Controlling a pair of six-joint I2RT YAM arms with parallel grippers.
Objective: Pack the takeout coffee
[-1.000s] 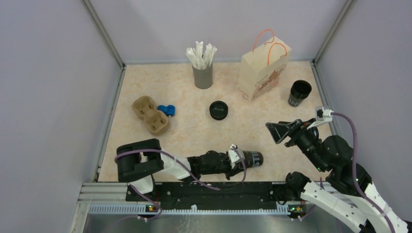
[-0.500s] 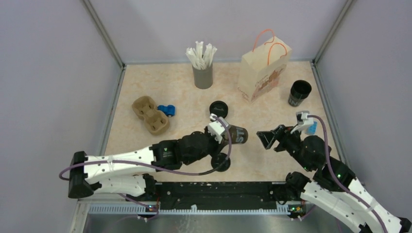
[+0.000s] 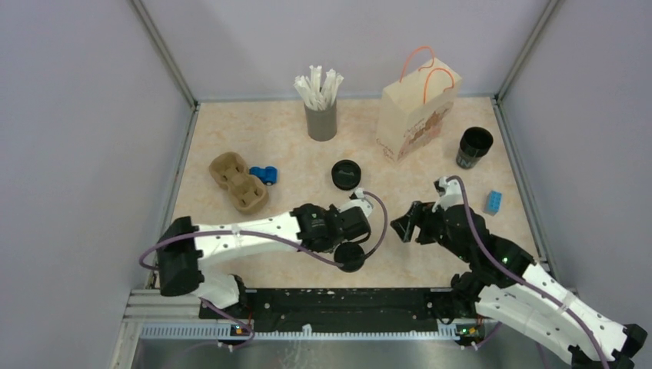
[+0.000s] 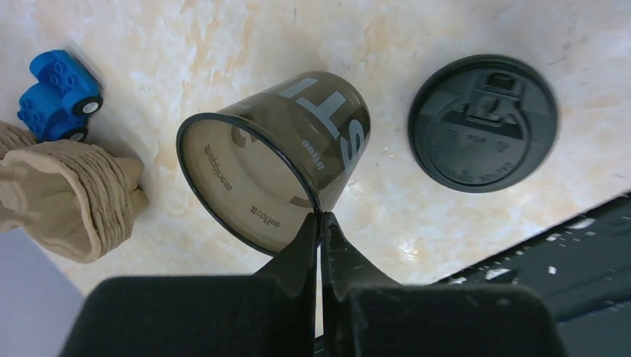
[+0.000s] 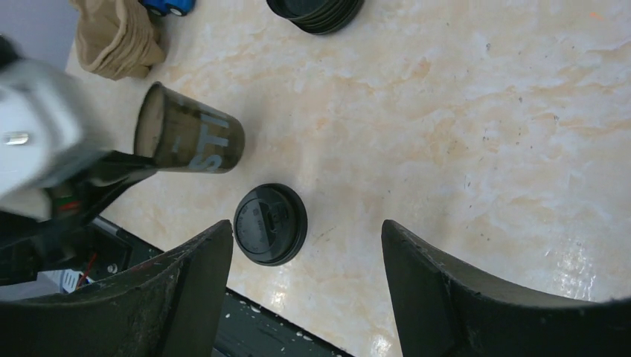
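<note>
1. My left gripper (image 4: pixel 320 223) is clamped on the rim of the takeout coffee cup (image 4: pixel 298 149), which is tipped sideways just beside a flat black lid (image 4: pixel 482 123).
2. My right gripper (image 5: pixel 305 230) hangs nearby, fingers spread wide.

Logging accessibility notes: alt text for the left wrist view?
The jaws are shut on the rim of a black takeout cup tipped sideways, mouth toward the camera. Flat black lid to its right; blue toy car and brown pulp cup carrier at left.

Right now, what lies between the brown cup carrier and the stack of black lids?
A blue toy car, close beside the cup carrier; from it to the stack of lids the table is bare. The top view shows this.
</note>
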